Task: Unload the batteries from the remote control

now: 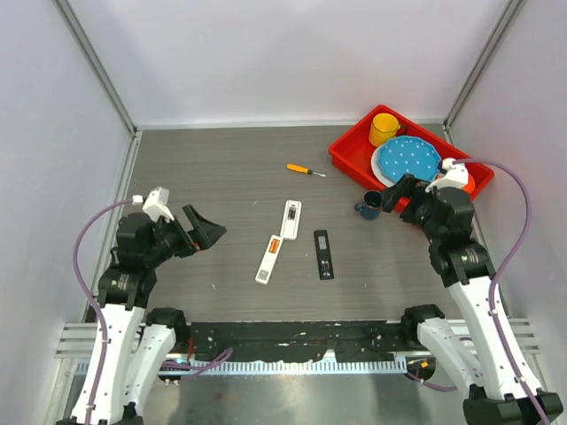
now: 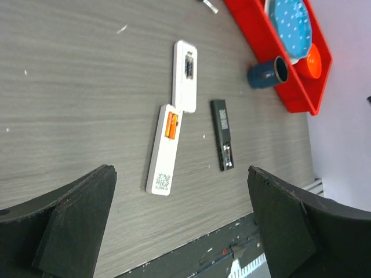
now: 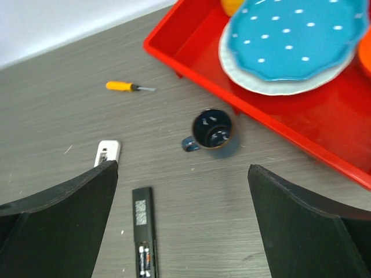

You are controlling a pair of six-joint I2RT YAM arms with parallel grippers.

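Spread wide, empty: left gripper (image 1: 205, 232), right gripper (image 1: 396, 197). Could skid white remote (image 1: 268, 258) into black remote (image 1: 324, 254) beside it by prying orange battery (image 2: 171, 126) unbraced.

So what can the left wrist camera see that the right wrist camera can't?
Only left wrist: the white remote holding an orange battery in its open slot. Only right wrist: the screwdriver's orange handle. Both: the black remote, the dark blue mug, the red tray and the blue dotted plate.
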